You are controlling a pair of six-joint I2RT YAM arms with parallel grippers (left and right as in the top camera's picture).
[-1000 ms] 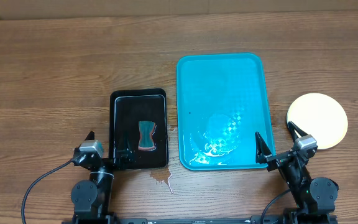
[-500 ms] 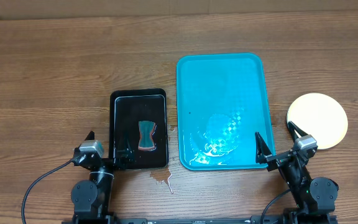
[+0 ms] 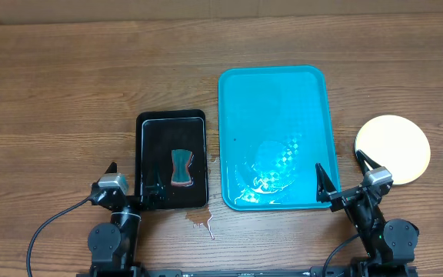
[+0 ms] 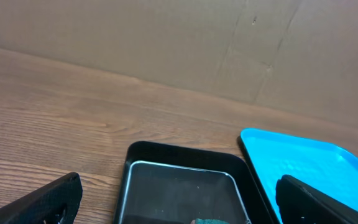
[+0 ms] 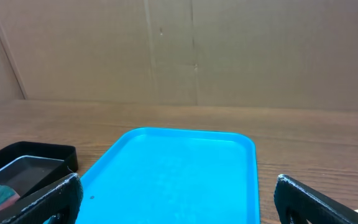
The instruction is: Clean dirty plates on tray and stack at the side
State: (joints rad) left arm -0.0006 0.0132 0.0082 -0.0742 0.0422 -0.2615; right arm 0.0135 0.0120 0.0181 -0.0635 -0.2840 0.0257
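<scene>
The turquoise tray (image 3: 275,100) lies at mid-table with only a wet sheen near its front end; no plates sit on it. A pale yellow-green plate (image 3: 393,149) rests on the table to the tray's right; I cannot tell whether others lie under it. My right gripper (image 3: 341,171) stands open between the tray's front right corner and the plate, holding nothing. In the right wrist view its gripper (image 5: 179,208) spans the tray (image 5: 179,174). My left gripper (image 3: 133,181) is open at the black tray's front left corner, empty.
A small black tray (image 3: 146,138) holding a teal and red sponge (image 3: 181,167) sits left of the turquoise tray. A little water is spilled on the wood (image 3: 204,221) in front of them. A cardboard wall (image 5: 179,50) closes the far side.
</scene>
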